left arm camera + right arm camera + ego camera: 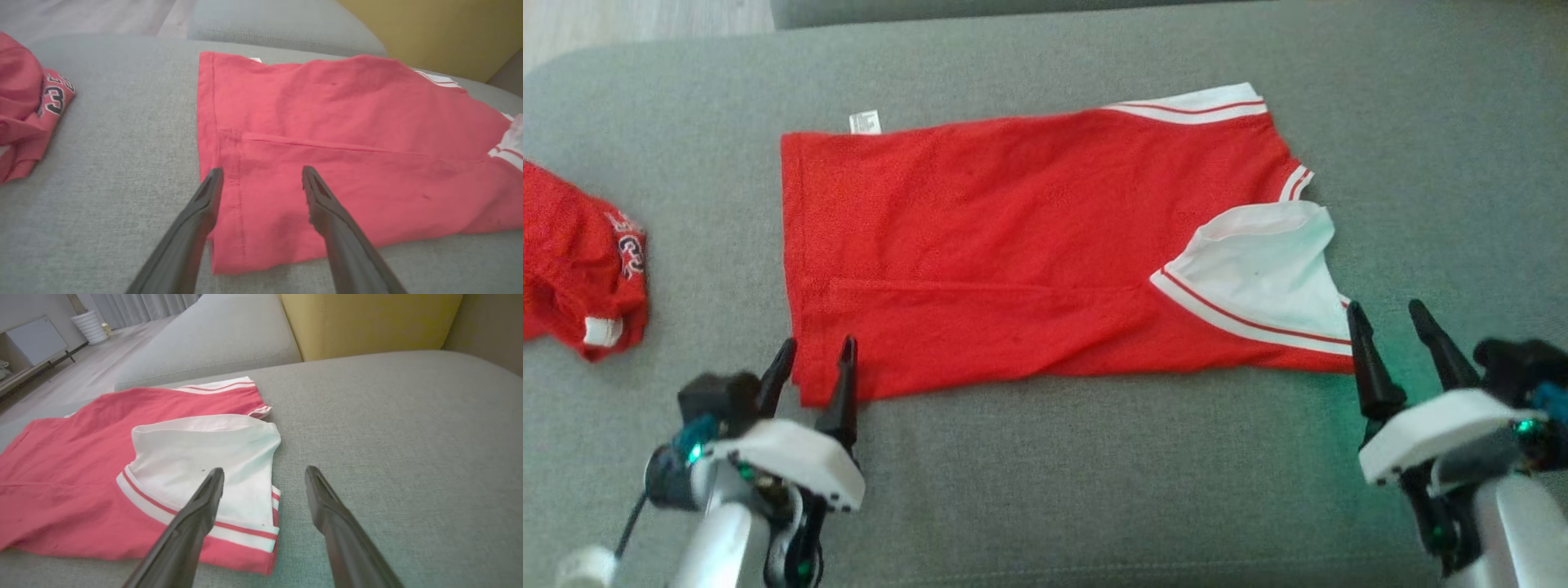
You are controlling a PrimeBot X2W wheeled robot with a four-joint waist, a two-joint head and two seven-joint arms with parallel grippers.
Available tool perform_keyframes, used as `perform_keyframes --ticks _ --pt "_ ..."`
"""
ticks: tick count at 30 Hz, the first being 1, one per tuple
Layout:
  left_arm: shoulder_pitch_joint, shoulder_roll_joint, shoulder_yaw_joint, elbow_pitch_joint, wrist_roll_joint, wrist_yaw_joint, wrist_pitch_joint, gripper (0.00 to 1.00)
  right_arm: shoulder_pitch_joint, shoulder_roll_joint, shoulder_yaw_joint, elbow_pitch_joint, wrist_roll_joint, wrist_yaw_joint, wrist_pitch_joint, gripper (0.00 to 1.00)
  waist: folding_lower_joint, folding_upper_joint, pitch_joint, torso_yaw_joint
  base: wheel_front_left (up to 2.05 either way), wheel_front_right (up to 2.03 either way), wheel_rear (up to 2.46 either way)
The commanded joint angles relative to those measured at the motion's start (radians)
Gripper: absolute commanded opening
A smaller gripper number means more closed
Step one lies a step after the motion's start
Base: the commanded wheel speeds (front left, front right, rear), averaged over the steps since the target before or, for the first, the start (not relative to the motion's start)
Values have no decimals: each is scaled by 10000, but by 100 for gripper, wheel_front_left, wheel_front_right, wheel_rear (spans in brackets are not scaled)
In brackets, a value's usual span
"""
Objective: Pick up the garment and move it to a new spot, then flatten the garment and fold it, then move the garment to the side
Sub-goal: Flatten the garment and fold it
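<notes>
**Position of the work.** The red jersey (pixel 1013 245) lies spread across the middle of the head view on the grey sofa seat (pixel 1094 457). Its hem is toward the left of the frame and its shoulders toward the right. It is mostly flat. A straight crease runs lengthways through the lower half, and the white sleeve (pixel 1266 269) is turned in over the red body at the right. A small white label (pixel 865 122) pokes out at the upper left edge.

**Tools.** The left tool (pixel 817 351) is at the lower left corner of the jersey. Its jaws are spread wide and straddle the hem edge, gripping nothing. The left wrist view shows the same for the left tool (pixel 261 171), with red cloth lying between the fingers but not pinched. The right tool (pixel 1386 314) is just beside the lower right corner, also wide apart and empty. In its own view the right tool (pixel 264 470) has one finger over the sleeve band and the other over bare upholstery.

**Progress, as judged.** Relocation and flattening appear complete, and a first lengthways fold seems to be in place. Further folding and the move to the side are not yet done.

**Surroundings.** A second red garment (pixel 580 261) with printed numerals lies bunched at the far left, well apart from the jersey. It takes up part of that side, which could limit where the jersey is set down. A yellow cushion (pixel 367 322) stands at the top of the right wrist view. Nothing lies on the jersey itself.
</notes>
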Motion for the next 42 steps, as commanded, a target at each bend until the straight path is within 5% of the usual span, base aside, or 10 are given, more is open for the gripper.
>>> perform_keyframes --ticks 1,12,13,14,15,16,17,30,42 --pt "-540 98 311 -81 -89 -53 92 100 -433 -257 172 -125 83 71 109 100 0 0 172 59 0 0 0" --pt "-1797 -161 328 1973 -1091 -677 1038 100 -1184 -570 760 1136 778 71 1843 100 0 0 1003 249 0 0 0" --pt "-1830 -174 323 2053 -1153 -715 1073 78 -1172 -570 821 1092 841 71 1990 100 0 0 1024 253 0 0 0" --pt "-1857 -181 314 2097 -1189 -740 1077 35 -1170 -525 823 973 991 71 2003 98 0 0 1047 258 0 0 0" --pt "-1871 -189 324 2124 -1253 -775 1069 0 -1156 -505 818 874 1095 71 2074 50 0 0 1062 251 0 0 0" --pt "-1869 -157 319 2146 -1263 -794 1060 0 -1154 -525 800 748 1100 71 2082 11 0 0 1068 234 0 0 0" --pt "-1864 -126 324 2143 -1255 -793 1005 0 -1147 -508 758 633 1137 71 2077 0 0 0 1064 221 0 0 0" --pt "-1213 434 454 482 -930 -391 350 0 -133 -127 -128 -1086 1361 71 2202 0 0 0 662 320 0 0 0" --pt "749 877 679 -1941 -1069 244 1292 0 2104 578 -933 -3165 1481 71 3310 0 0 0 -11 171 0 0 0"
